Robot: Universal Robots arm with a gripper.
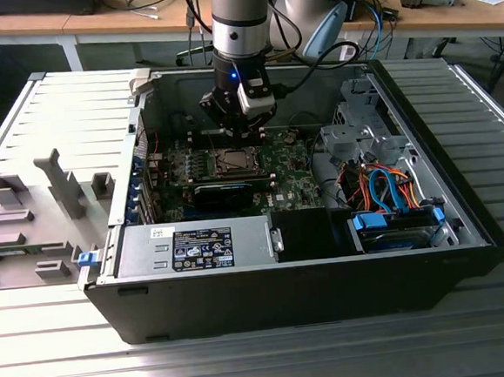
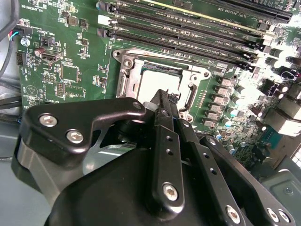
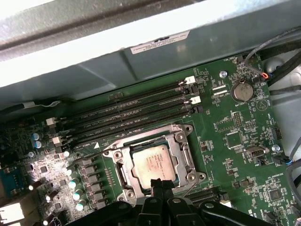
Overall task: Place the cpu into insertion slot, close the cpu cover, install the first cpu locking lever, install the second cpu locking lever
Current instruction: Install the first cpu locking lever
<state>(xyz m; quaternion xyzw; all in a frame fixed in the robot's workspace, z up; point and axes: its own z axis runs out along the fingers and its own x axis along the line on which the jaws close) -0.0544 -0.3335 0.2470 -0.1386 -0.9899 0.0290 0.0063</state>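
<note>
Gripper (image 3: 161, 184) fingers pressed together, tips at cpu cover (image 3: 184, 151) edge | cpu (image 3: 151, 162) seated in insertion slot | green motherboard (image 3: 230, 141) inside open PC case (image 1: 464, 215) on ribbed metal table (image 1: 248, 363); desks behind

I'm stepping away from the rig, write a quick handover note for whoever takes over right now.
Pincer: down over the edge of the insertion slot in the open computer case; its fingertips are together at the socket's edge, and they grip nothing.
Cpu: already seated in the slot, silver top showing in both wrist views.
Cpu cover: appears to lie flat around the chip, framing it.
Locking levers: a thin lever sticks out beside the socket; whether either is latched can't be told.
Done: chip placed, cover apparently down. Left: confirm and latch both levers.
</note>
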